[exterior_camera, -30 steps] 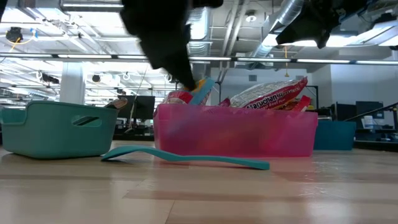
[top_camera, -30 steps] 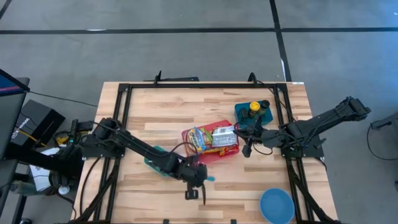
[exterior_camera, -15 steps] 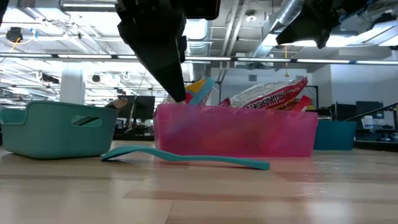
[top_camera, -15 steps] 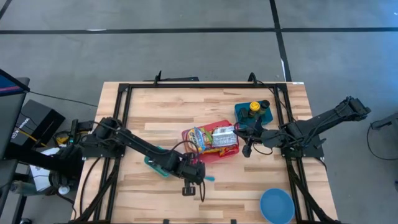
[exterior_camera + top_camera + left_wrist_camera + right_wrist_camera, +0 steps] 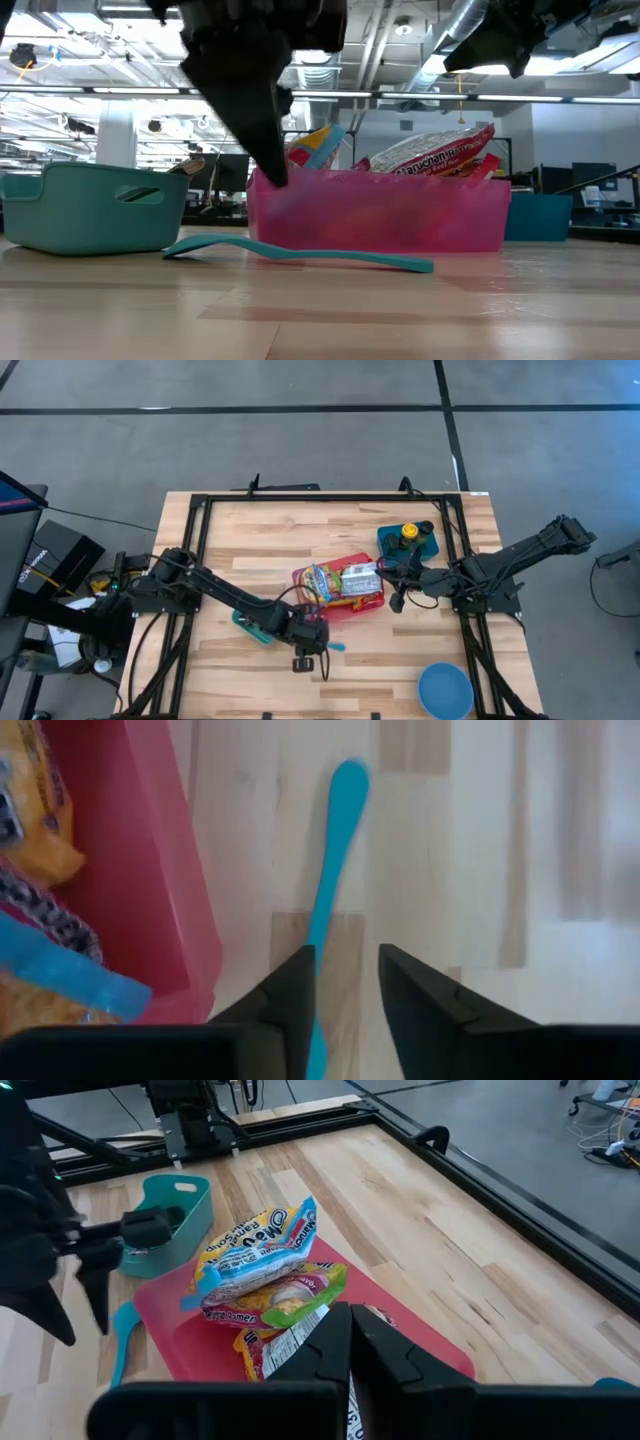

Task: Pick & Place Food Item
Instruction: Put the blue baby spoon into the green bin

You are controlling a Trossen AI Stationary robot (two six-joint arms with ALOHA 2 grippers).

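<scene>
- Since a second ago the left gripper (image 5: 312, 663) has drawn back toward the pink bin (image 5: 352, 607) and its fingers, then pressed together, now stand a little apart; the right arm and the packets have not shifted.
- Between those parted fingers (image 5: 290, 990) the left wrist view shows the teal spatula (image 5: 330, 870) lying flat on the wooden table (image 5: 250, 540), beside the bin's wall and not gripped.
- From above, the spatula (image 5: 335, 647) is mostly hidden under the left arm; the low view shows its whole length (image 5: 300, 255) in front of the bin (image 5: 380, 215).
- The right gripper (image 5: 398, 600) hangs closed at the bin's right end, holding nothing.
- Food packets (image 5: 340, 580) fill the bin; the right wrist view reads "Maru" on the top noodle packet (image 5: 255, 1250), and the low view reads "Maruchan" on a packet (image 5: 430, 150).
- A teal basket (image 5: 95, 205) sits left of the bin, partly under the left arm in the high view.
- A blue tray with bottles (image 5: 408, 540) stands near the right arm, and a blue bowl (image 5: 445, 690) sits at the table's near right corner.
</scene>
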